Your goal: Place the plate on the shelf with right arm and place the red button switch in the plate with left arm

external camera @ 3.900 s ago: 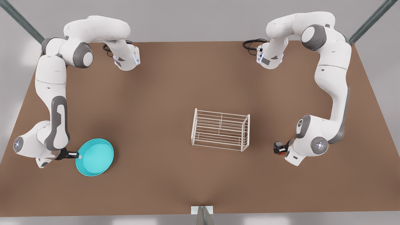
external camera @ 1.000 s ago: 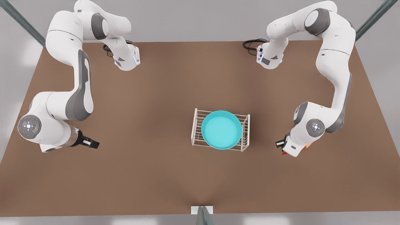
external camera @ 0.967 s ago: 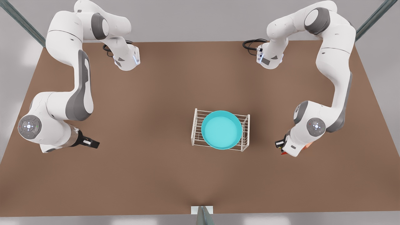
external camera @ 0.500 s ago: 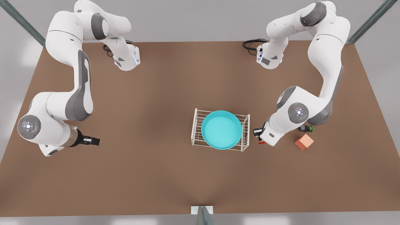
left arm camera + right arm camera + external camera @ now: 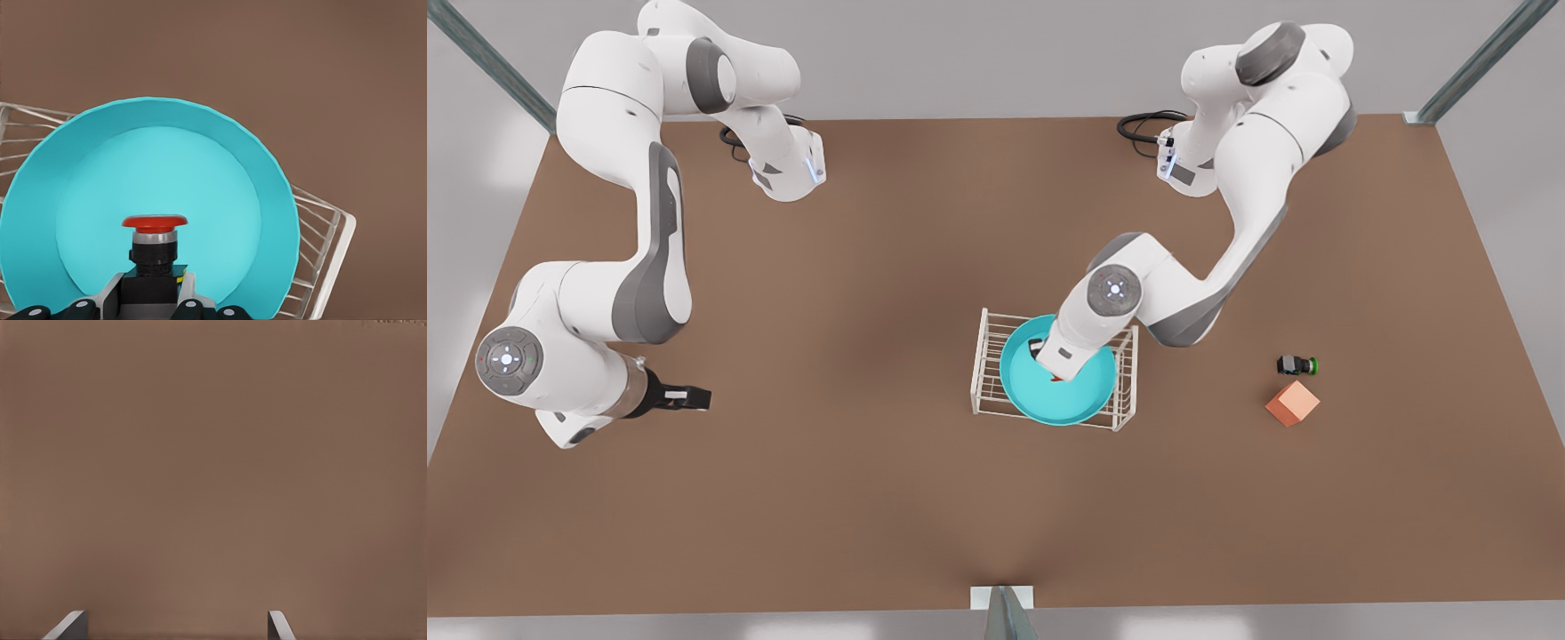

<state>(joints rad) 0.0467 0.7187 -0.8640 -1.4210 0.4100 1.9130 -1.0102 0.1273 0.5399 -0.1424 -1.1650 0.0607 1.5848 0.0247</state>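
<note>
The plate point(image 5: 1058, 391) is seated on the shelf point(image 5: 985, 369), right of the front view's centre. Over it, the red button switch point(image 5: 154, 235) is clamped in the left gripper point(image 5: 1047, 366). At the front view's left edge, the right gripper point(image 5: 690, 397) is held above the table point(image 5: 889, 498), fingers point(image 5: 280, 627) spread wide, nothing between. A green-capped switch point(image 5: 1296, 364) and an orange cube point(image 5: 1291, 403) are seen at right.

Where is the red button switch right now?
The red button switch is gripped by the left gripper above the plate on the shelf, right of centre in the front view.
</note>
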